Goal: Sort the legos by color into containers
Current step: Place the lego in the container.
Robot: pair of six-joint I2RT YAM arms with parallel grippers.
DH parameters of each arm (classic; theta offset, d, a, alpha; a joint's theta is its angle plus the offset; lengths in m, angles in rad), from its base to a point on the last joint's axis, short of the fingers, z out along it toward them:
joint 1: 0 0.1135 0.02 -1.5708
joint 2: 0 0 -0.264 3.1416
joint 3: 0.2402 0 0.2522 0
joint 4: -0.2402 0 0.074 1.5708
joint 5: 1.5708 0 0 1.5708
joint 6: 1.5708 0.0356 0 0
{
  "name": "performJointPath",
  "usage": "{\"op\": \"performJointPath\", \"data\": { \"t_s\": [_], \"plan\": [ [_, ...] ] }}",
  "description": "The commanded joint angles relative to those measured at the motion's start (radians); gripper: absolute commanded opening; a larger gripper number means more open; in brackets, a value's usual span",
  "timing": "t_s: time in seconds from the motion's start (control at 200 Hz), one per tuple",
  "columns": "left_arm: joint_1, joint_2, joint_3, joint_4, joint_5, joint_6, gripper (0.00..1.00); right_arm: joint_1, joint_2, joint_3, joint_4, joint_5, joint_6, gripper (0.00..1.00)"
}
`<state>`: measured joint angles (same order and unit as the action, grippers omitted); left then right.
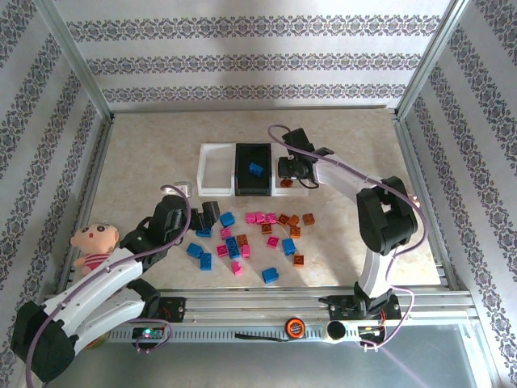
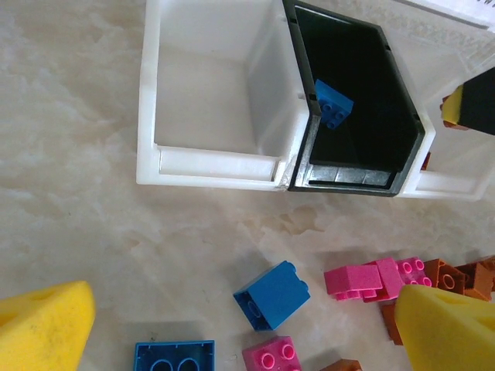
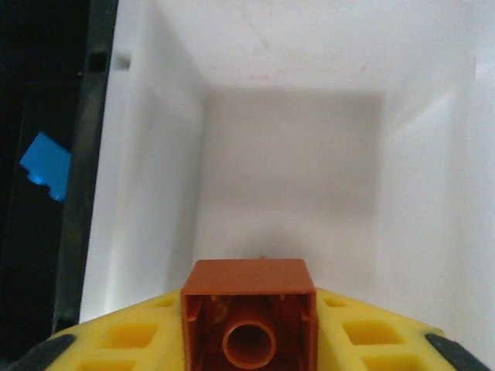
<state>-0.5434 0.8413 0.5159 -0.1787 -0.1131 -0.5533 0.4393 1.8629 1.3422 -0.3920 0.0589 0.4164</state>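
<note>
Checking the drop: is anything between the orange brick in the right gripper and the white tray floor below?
Nothing visible does. The orange brick hangs over the right white tray, whose floor has an orange brick near the front.

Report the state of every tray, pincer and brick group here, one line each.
Left white plastic tray, empty.
Middle black plastic tray, holding one blue studded brick.
Right white plastic tray, holding an orange brick.
Left pincer, open, holding nothing.
Right pincer, opening around a small orange-brown studded brick, over the right tray.
Loose plastic bricks, unsorted on the table.
</note>
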Motion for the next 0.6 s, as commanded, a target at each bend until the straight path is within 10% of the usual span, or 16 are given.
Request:
{"op": "performJointPath", "data": {
  "t_s": [0.0,0.14,0.595],
  "plan": [
    [-0.007,-0.018,-0.010,-0.056,-0.028,-0.027,0.99,-0.016,0.031,0.046,-0.004,-0.023,0.007,0.48],
    [-0.007,-0.017,0.003,-0.117,-0.075,-0.053,1.00,-0.022,0.024,0.044,0.000,-0.036,0.020,0.64],
    [0.013,0.178,0.019,-0.198,0.046,-0.057,0.88,0.031,-0.192,-0.253,0.132,-0.071,0.050,0.65]
  ]
}}
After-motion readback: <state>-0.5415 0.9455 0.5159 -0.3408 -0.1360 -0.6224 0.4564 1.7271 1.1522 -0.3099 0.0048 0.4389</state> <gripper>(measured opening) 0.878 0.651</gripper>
